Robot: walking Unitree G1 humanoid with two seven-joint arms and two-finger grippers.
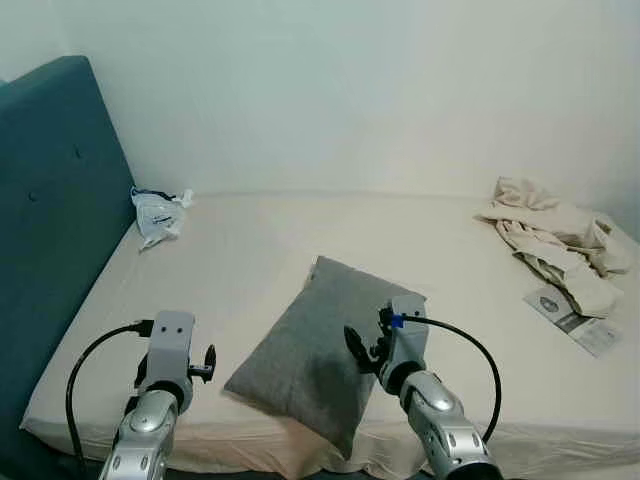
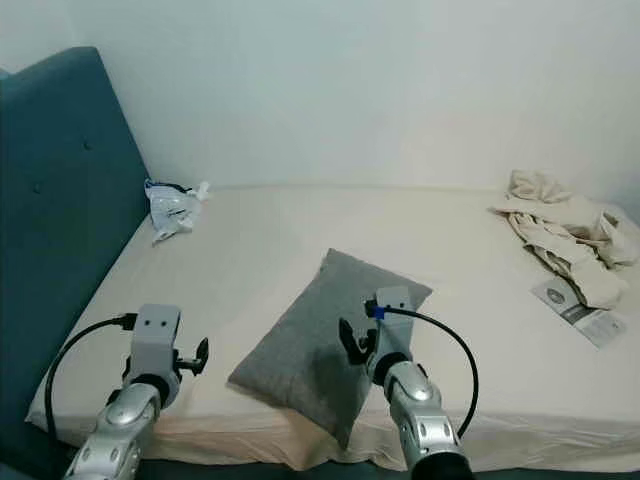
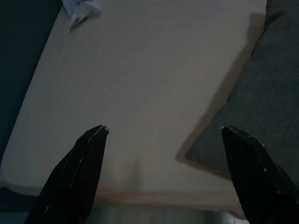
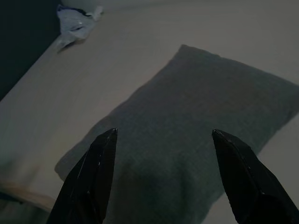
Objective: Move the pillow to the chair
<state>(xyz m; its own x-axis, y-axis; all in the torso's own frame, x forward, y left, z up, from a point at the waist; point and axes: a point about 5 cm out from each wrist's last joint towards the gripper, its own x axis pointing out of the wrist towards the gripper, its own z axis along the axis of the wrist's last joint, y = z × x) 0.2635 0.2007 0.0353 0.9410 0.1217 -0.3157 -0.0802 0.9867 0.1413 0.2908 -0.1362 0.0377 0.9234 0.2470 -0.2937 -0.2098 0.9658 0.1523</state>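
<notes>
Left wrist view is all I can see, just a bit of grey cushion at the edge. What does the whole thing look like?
Observer: It is a grey rectangular fabric pillow, lying flat and slanted near the front edge of the cream mattress.
Operator: Is the other arm near it?
Observer: Yes, the right end effector hangs right above the pillow with its fingers spread wide.
Operator: Is there other stuff on the bed?
Observer: A crumpled beige cloth lies at the far right, with a printed paper leaflet beside it.
Operator: What is behind my white bag?
Observer: A teal padded headboard stands along the left side, behind the crumpled white plastic bag.
</notes>
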